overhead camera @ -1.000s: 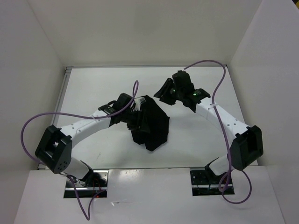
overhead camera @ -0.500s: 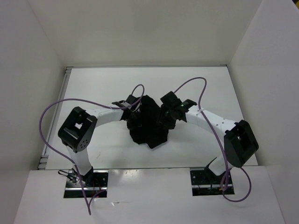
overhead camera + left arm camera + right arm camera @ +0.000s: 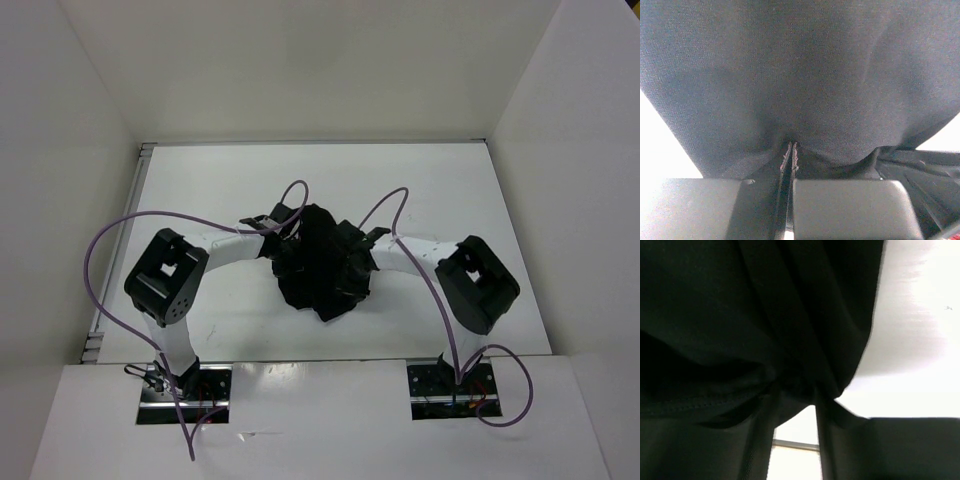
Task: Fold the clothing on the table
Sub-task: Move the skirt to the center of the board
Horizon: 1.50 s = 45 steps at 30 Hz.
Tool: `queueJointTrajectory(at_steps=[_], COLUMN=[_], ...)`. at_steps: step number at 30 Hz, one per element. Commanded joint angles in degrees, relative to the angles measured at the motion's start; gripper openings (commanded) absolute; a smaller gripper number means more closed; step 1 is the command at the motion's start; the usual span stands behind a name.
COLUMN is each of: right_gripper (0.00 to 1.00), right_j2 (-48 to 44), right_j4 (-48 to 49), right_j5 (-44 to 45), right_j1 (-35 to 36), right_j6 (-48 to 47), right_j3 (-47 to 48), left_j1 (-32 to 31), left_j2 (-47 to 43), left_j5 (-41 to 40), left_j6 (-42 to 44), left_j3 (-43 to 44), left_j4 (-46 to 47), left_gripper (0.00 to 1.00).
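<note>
top external view: the clothing (image 3: 318, 270) lies bunched at the centre of the table (image 3: 200, 190). my left claw (image 3: 788, 167), at its 9 o'clock edge, pinches a fold, probably to lift it. my right claw (image 3: 792, 410), at 3 o'clock, stands spread around cloth, likely readying a matching grip.

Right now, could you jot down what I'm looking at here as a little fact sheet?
item: one piece of black clothing, bunched in a heap, not laid flat
place: middle of the white table
left jaws: shut, pinching a fold of the cloth
right jaws: at the heap's right side, cloth bunched around them; whether they hold it is unclear
folding: no neat fold yet
</note>
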Motion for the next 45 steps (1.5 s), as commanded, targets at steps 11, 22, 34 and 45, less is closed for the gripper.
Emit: queueJointTrajectory(at_steps=[11, 22, 34, 45], right_gripper=[0.00, 0.00, 0.00, 0.00], right_j2=[-13.23, -20.27, -22.56, -5.20], right_j4=[-5.54, -17.49, -27.96, -7.77], right_j5=[5.48, 12.94, 29.30, 3.08], right_j1=[0.39, -0.67, -6.91, -1.12], right_j6=[-0.83, -0.83, -2.93, -7.86], right_j3=[8.51, 24.83, 45.42, 41.83], left_j1=[-0.07, 3.52, 4.85, 5.90], left_j2=[-16.21, -32.50, -28.99, -32.14], left_j5=[-5.44, -7.47, -4.39, -5.71], left_j6=[-2.95, -4.72, -3.58, -3.05], left_j3=[-0.16, -4.38, -6.40, -7.01], left_j4=[-1.84, -3.68, -3.59, -5.87], left_gripper=[0.57, 0.85, 0.85, 0.85])
